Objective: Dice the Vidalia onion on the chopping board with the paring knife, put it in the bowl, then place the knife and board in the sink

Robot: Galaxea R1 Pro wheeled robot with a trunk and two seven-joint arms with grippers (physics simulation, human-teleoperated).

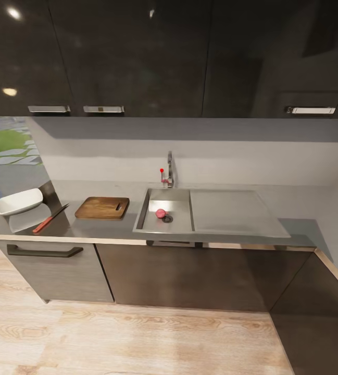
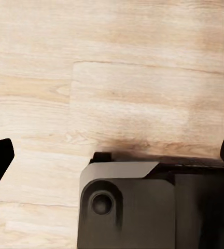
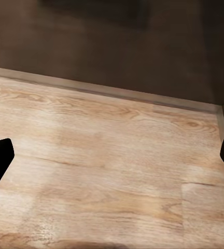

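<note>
Wood floor (image 1: 137, 333) lies nearest; both wrist views show my left gripper (image 2: 112, 155) and right gripper (image 3: 112, 155) spread wide and empty. I should roll closer, squaring up to the sink (image 1: 164, 225) at centre frame. One onion (image 1: 160, 213) by its drain; leftward, one chopping board (image 1: 102, 207), one paring knife (image 1: 49, 219), one bowl (image 1: 19, 202).

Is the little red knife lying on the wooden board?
No, the paring knife lies on the countertop, apart from the chopping board, nearer the bowl.
</note>
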